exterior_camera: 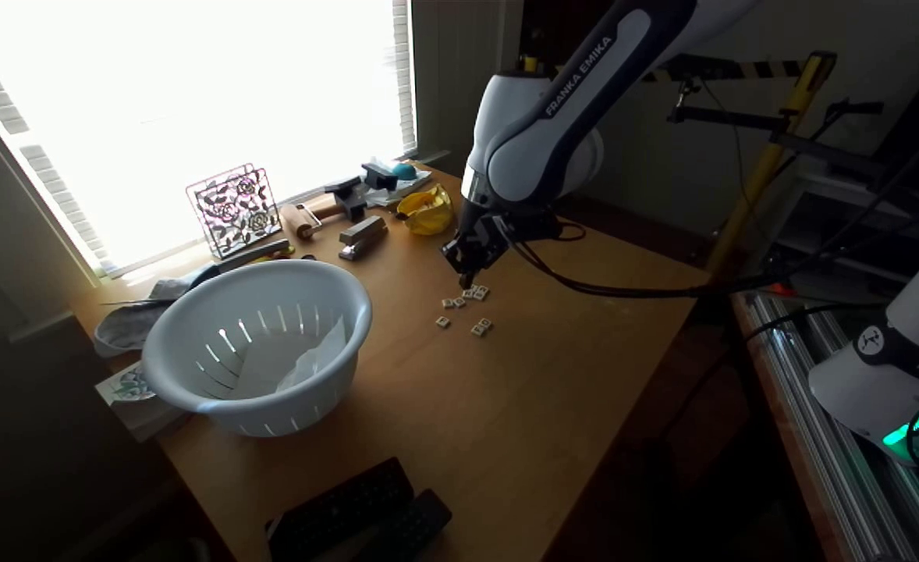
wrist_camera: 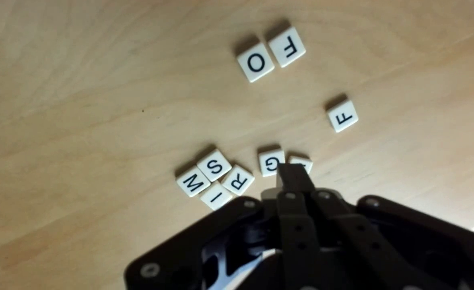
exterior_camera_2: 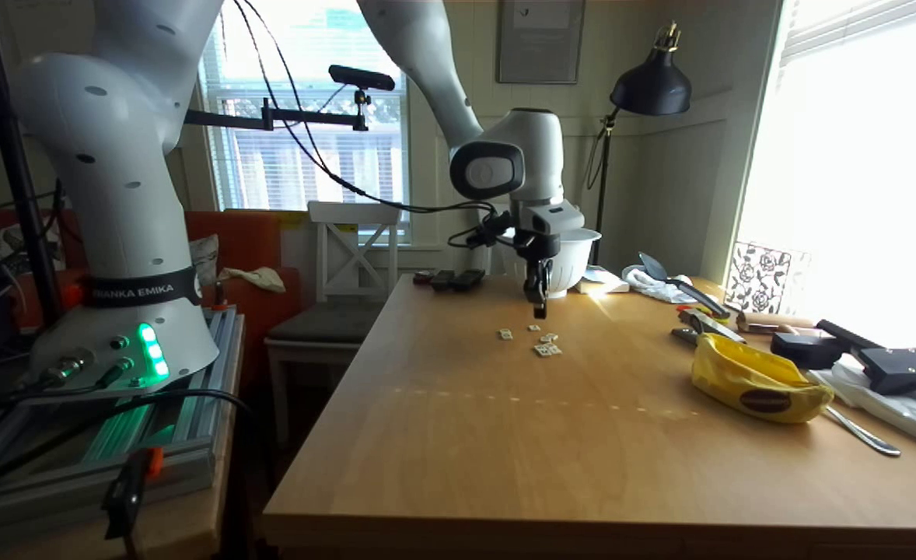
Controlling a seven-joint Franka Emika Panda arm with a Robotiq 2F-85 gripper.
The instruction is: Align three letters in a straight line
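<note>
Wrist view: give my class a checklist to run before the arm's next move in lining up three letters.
1. Gripper open for grasping: not ok, shut.
2. O tile, neighbouring F and lone F in line: not ok, lone F lies off.
3. Gripper over the lone F: not ok, nearer the G tile.
4. Free space around the lone F: ok.
5. Gripper clear of the partly hidden tile: cannot tell.
</note>
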